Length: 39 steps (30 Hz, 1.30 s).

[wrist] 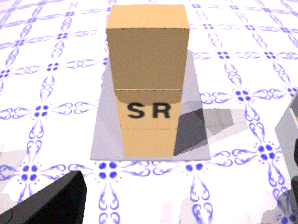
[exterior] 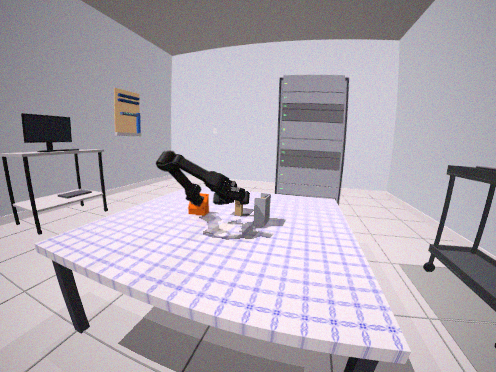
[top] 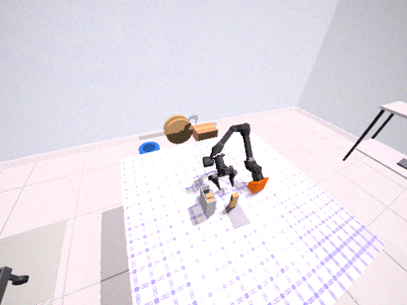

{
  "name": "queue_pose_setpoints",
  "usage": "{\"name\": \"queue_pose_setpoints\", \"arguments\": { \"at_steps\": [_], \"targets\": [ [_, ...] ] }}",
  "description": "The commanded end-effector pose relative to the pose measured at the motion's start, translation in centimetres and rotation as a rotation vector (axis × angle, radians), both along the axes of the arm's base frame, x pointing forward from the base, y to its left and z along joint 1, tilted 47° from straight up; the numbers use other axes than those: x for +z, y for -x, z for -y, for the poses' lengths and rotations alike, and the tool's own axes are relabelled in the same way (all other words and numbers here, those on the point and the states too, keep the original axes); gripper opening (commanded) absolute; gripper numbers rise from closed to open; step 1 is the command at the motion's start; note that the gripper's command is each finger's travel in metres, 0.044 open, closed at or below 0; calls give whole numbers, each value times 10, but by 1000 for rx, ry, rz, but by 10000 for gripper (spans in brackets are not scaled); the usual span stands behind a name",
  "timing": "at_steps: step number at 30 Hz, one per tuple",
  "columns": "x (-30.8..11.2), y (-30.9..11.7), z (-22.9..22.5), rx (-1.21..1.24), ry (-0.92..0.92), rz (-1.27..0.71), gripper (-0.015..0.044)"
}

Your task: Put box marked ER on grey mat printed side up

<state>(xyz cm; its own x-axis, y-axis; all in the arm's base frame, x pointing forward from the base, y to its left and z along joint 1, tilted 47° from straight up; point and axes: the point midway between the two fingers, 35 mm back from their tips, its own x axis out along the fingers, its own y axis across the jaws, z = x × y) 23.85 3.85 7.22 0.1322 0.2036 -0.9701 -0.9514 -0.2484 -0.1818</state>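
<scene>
A tan box (top: 234,200) (exterior: 239,208) (wrist: 150,60) stands upright on the grey mat (top: 240,220) (wrist: 100,145). Its side toward the wrist camera reads SR. The grey bin (top: 204,203) (exterior: 260,212) (wrist: 288,131) stands upright beside the mat, at the right edge of the wrist view. Tan box tops (top: 209,197) show inside it; their codes are hidden and I cannot tell their exact number. My gripper (top: 226,188) (wrist: 194,167) is open and empty, above the table on the arm's side of the standing box. It appears apart from the box and the bin.
The arm's orange base (top: 258,185) (exterior: 198,205) stands on the checked table (top: 176,250) (exterior: 225,280). A blue ring-shaped thing (top: 148,146), a round wooden thing (top: 178,129) and a wooden block (top: 205,131) show beyond the table's far edge.
</scene>
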Motion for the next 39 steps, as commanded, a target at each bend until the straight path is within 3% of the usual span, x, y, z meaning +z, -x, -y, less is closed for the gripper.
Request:
{"name": "queue_pose_setpoints", "arguments": {
  "at_steps": [1,39],
  "targets": [
    [9,1,-1,-3,-1,6,440],
    [52,12,-33,-2,-4,3,440]
  ]
}}
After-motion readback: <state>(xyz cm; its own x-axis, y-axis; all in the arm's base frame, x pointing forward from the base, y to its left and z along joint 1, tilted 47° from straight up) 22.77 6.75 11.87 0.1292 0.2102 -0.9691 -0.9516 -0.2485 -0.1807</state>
